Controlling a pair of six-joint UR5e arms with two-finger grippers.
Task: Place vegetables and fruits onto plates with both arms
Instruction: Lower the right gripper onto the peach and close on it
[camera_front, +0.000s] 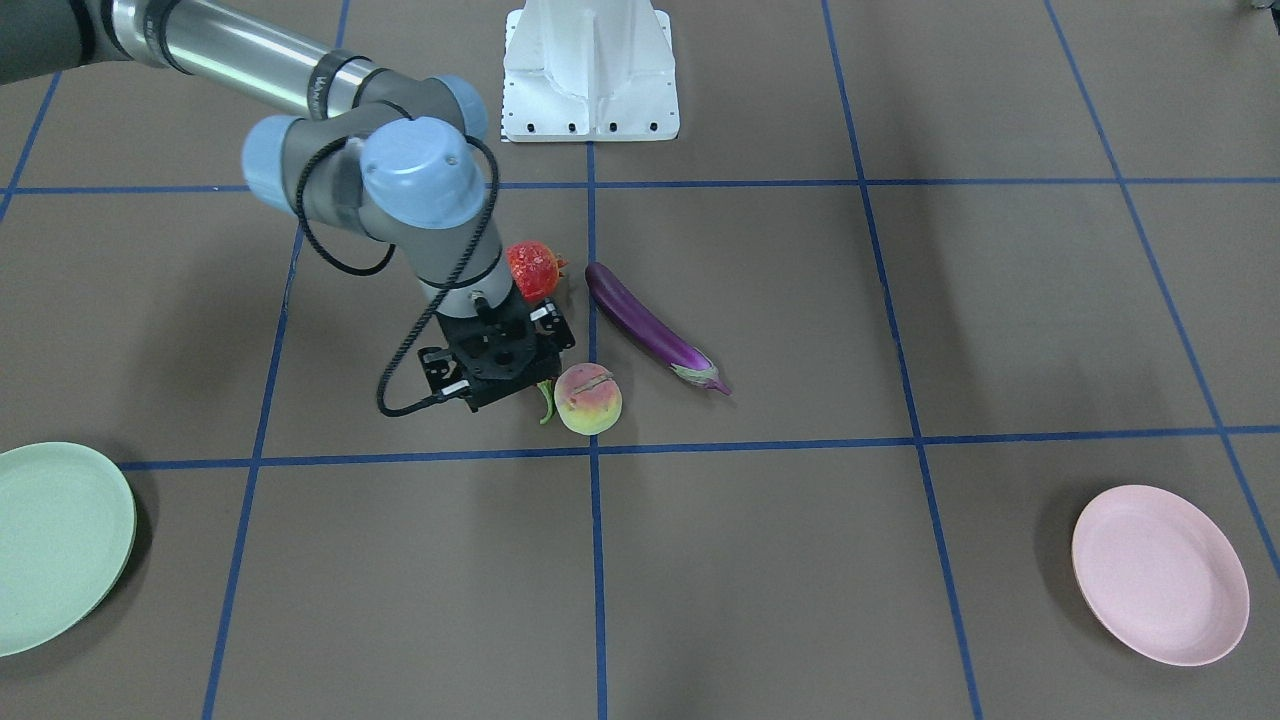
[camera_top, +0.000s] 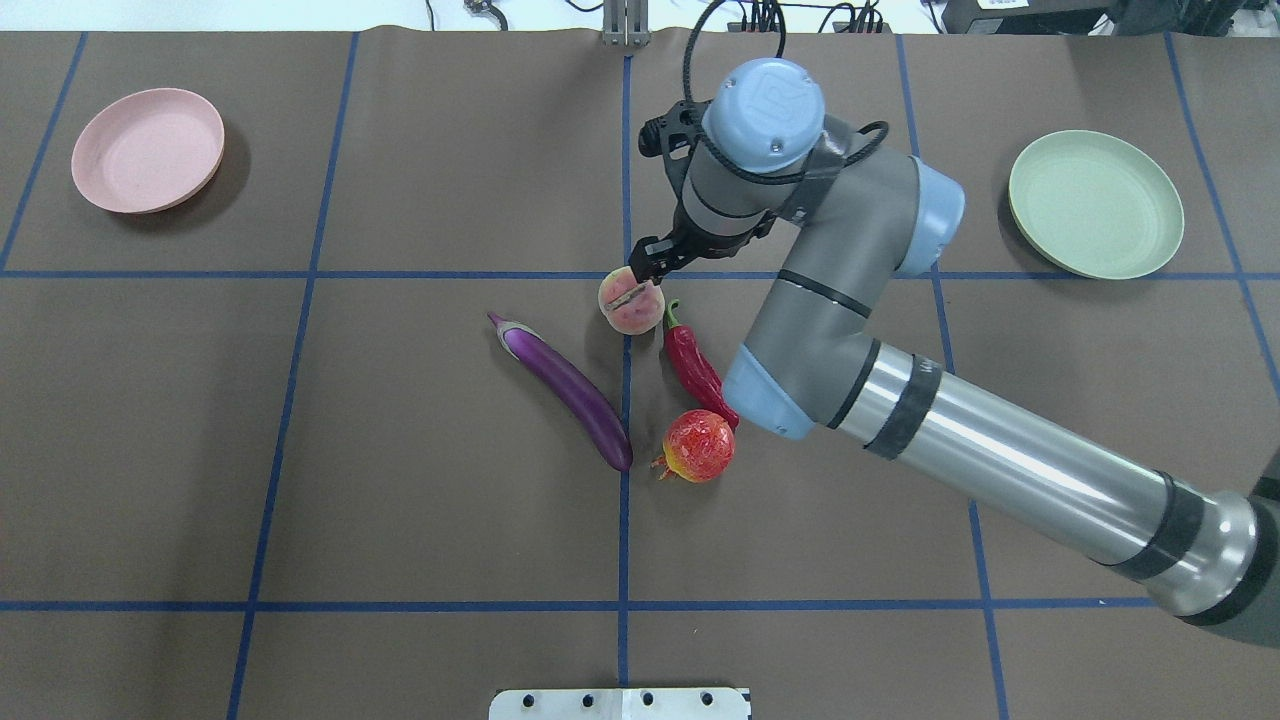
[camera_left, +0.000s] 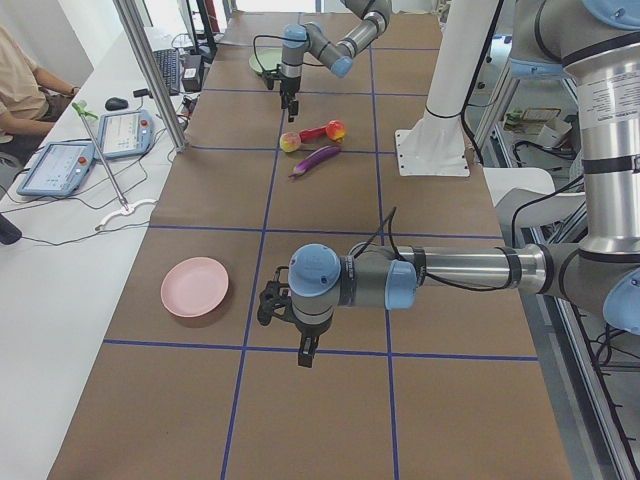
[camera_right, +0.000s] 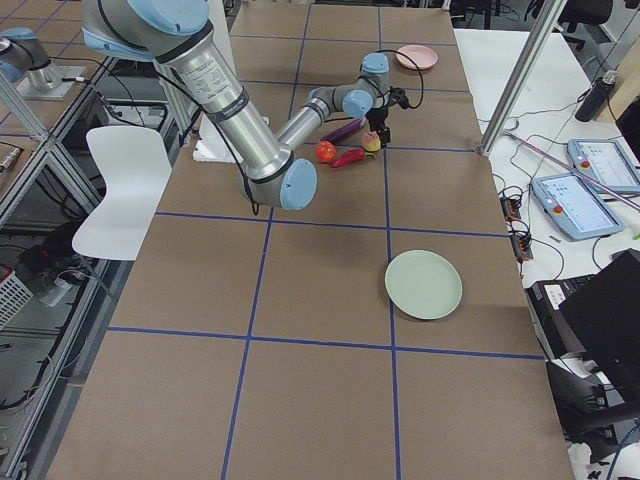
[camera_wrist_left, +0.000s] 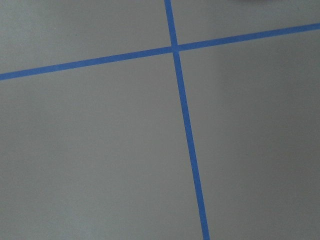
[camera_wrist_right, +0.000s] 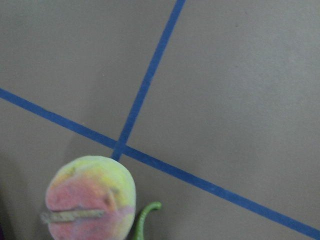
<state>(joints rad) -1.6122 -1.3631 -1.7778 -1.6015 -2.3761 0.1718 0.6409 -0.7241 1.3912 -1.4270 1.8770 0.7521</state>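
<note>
Right gripper (camera_top: 650, 262) hangs clear of the table (camera_top: 400, 500), roughly over where the peach (camera_top: 631, 301) meets the chili pepper (camera_top: 697, 368) stem. Its jaws are wide apart. Nothing carried, since all four items lie on the table. Left gripper (camera_left: 305, 352) sits well away from the pile, open too.

Likely pick is the peach or the chili pepper, can't say which.

Risk: the two lie just beside each other, so a jaw landing between them shoves the round peach and it rolls. A chili pepper pinched near the stem would likely swing.

Chili pepper axis: stem points away from the robot, tip back toward the pomegranate (camera_top: 698, 446). Eggplant (camera_top: 568, 388) lies diagonal, cap end far and to the robot's left, blunt end near the pomegranate.

Mint plate (camera_top: 1095, 204) is far right, pink plate (camera_top: 148, 150) far left. Nothing plated yet.
</note>
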